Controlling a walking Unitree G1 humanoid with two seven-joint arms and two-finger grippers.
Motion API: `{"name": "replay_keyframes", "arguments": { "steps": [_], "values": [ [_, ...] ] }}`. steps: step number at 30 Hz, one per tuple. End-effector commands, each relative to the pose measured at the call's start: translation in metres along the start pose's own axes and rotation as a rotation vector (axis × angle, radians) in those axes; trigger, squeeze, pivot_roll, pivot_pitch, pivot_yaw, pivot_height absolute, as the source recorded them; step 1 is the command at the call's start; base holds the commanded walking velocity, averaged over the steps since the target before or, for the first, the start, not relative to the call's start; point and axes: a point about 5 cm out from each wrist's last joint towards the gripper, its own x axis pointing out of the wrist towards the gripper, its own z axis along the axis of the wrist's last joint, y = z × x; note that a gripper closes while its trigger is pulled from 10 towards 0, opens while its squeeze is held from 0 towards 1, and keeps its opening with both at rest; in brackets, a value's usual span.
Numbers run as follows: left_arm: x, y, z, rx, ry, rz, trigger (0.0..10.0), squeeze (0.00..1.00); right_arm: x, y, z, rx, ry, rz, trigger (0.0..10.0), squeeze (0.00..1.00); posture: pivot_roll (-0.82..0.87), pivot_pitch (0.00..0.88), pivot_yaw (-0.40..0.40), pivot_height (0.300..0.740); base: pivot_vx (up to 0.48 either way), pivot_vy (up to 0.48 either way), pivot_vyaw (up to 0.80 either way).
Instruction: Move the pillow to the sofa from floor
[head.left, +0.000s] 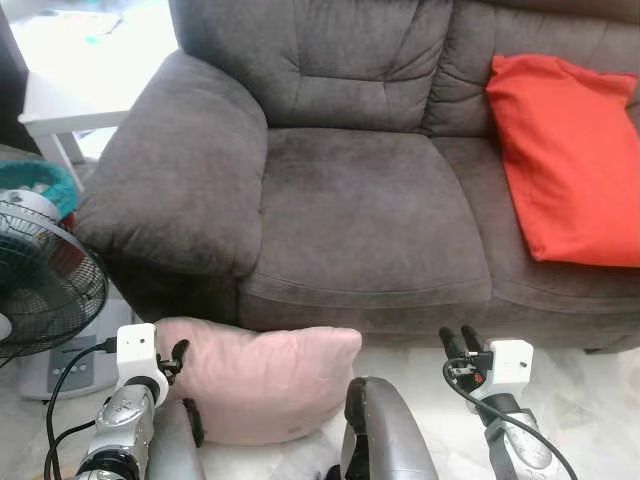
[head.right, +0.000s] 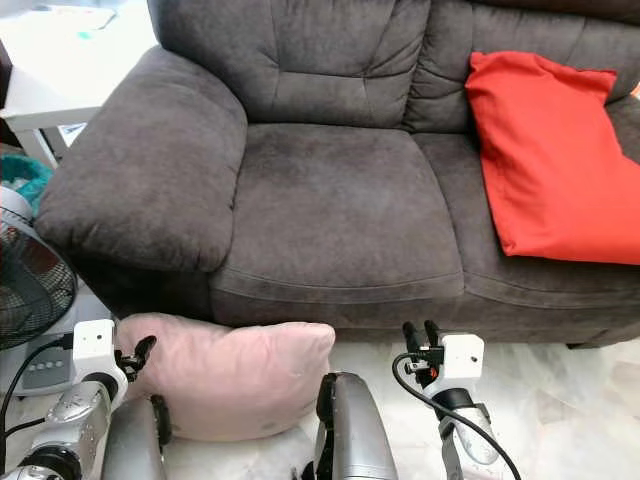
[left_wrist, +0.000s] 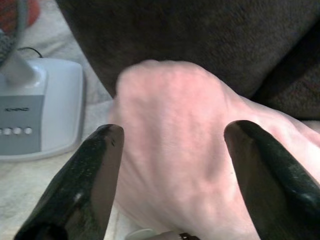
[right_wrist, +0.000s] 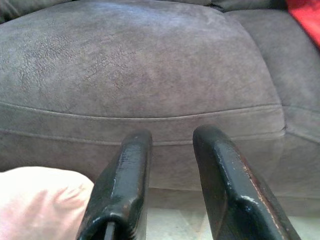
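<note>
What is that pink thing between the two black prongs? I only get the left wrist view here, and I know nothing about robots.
Observer: It is a pink pillow lying on the floor against the front of a dark grey sofa. The prongs are the left gripper, open at the pillow's left end.
Operator: Is there anything already on the sofa?
Observer: Yes, a red pillow leans on its right seat; the seat above the pink one is bare.
Operator: Does the robot have another arm?
Observer: The right gripper is held up off the pillow's right end, fingers a little apart, pointing at the sofa's front edge and holding nothing.
</note>
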Motion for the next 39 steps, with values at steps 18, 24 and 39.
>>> {"name": "replay_keyframes", "arguments": {
  "steps": [18,24,39],
  "values": [
    [0.008,0.013,0.019,0.005,-0.023,0.123,10.0,0.00,-0.020,-0.040,0.019,-0.068,0.027,0.022,10.0,0.00,-0.06,0.162,-0.287,0.487,0.000,0.000,0.00],
    [0.007,0.025,0.020,-0.022,-0.010,0.215,10.0,0.00,-0.026,-0.054,0.011,-0.067,0.092,0.017,10.0,0.00,-0.06,0.177,-0.310,0.487,0.000,0.000,0.00],
    [0.006,0.033,0.019,-0.062,0.011,0.256,0.0,0.00,0.000,-0.050,0.025,-0.089,0.095,0.029,10.0,0.00,-0.09,0.182,-0.325,0.487,0.000,0.000,0.00]
  ]
}}
